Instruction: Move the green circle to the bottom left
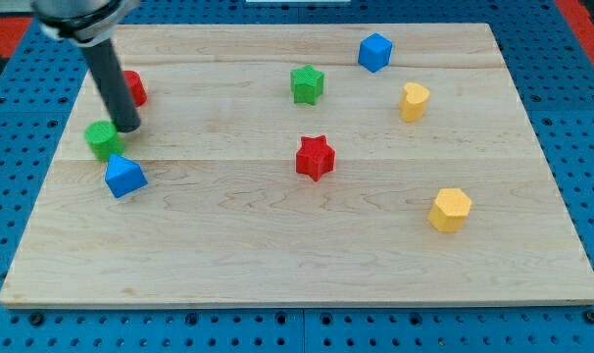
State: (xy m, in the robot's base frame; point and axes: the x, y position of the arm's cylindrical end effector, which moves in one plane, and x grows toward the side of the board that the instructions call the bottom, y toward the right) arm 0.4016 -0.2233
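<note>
Care is needed in this step, I judge: the push must go toward the near left corner of the tabletop (277, 265), and the blue block (124, 176) lies just on the near right side of the green circle (103, 139), almost touching it. My tip (127, 126) stands at the far right edge of the green circle, touching it or nearly so. This is a good side for pushing. There is no hand here, only a rod, so nothing opens or closes. The red block (134, 88) sits behind the rod.
</note>
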